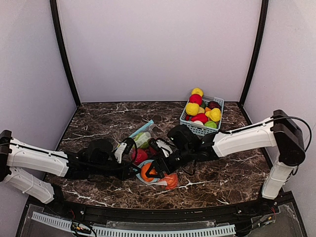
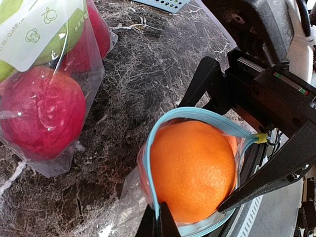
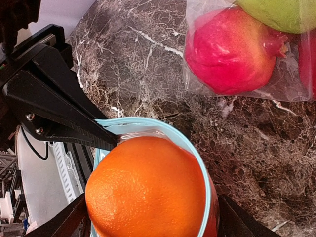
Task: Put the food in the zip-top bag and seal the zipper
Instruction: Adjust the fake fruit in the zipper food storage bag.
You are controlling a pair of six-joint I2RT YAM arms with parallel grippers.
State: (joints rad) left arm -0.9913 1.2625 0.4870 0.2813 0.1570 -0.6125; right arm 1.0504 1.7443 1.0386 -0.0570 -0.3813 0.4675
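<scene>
- The left gripper (image 2: 157, 223) is clamped on the blue zipper rim of the zip-top bag (image 3: 165, 127)
- The orange fruit (image 2: 192, 168) is seated in the bag mouth, partly enclosed
- The right gripper (image 3: 153, 197) is spread either side of that fruit, one finger reaching inside the rim, the other outside; whether it is pressed cannot be told
- A second bag (image 2: 54, 167) holding a red fruit (image 2: 42, 111) is laid nearby

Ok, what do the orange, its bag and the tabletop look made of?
Orange: likely plastic or foam, mostly matte with pebbled peel dimples. Bag: thin clear plastic film, glossy and creased, with a light-blue zip rim. Tabletop: dark marble-look surface with white veins; real stone or laminate, can't tell.
</scene>
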